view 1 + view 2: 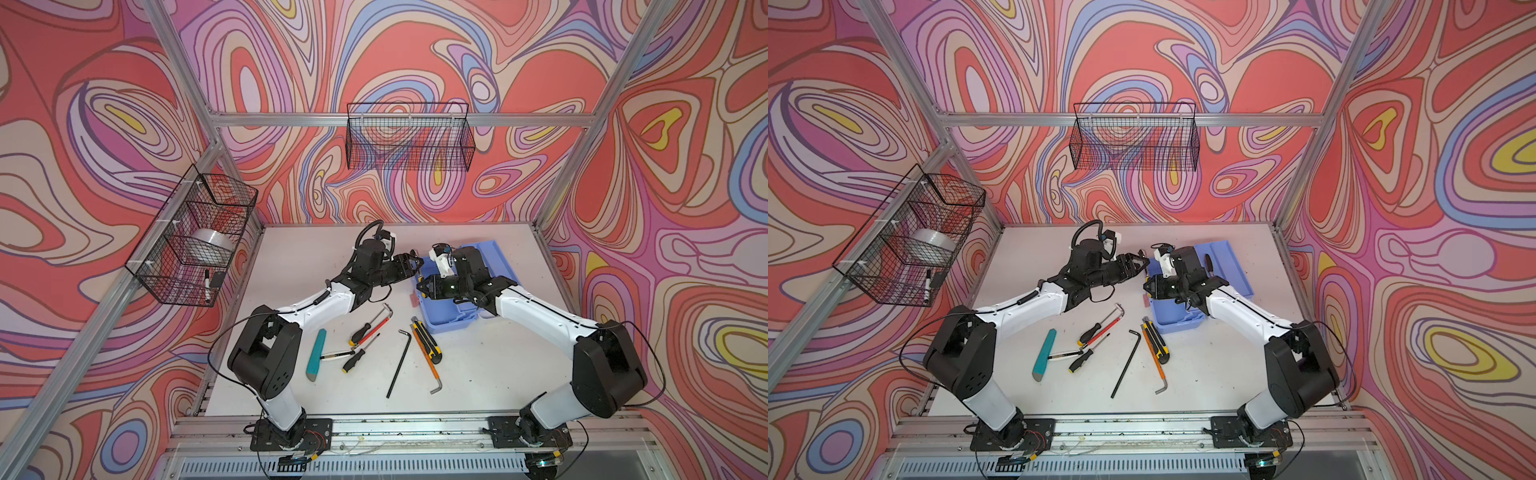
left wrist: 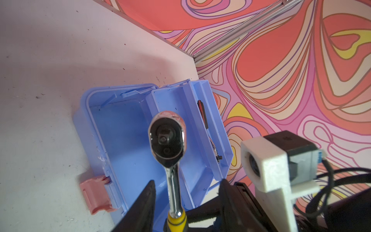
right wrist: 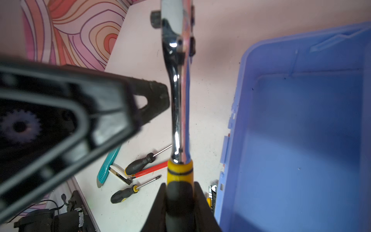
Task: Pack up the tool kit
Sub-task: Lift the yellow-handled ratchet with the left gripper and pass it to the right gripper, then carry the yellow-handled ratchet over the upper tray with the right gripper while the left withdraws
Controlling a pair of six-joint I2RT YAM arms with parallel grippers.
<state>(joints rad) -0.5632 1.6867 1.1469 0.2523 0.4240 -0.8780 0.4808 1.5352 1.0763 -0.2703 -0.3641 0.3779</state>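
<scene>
**Ratchet clamped by the right gripper beside the open box**

I see the ratchet wrench [image 3: 177, 100] gripped at its handle end: the right gripper [image 3: 180, 184] has both fingers pressed tight on the black grip, just behind the yellow collar. The wrench's long axis runs straight out from those fingers, chrome head leading at the free end. I cannot tell how far it tilts off the table [image 1: 311, 257].

The left gripper [image 2: 187, 181] has its fingers spread apart. The chrome shank passes between them, touching neither.

The wrench hangs just beside the left rim of the blue toolbox base [image 1: 446, 328]. The base sits open on the right half of the table, toward the far edge, with its pink latch [image 2: 96, 192] facing the table's middle.

A teal cutter [image 1: 316, 353], black hex key [image 1: 399, 361] and utility knife [image 1: 428, 338] lie loose nearer the front edge.
</scene>
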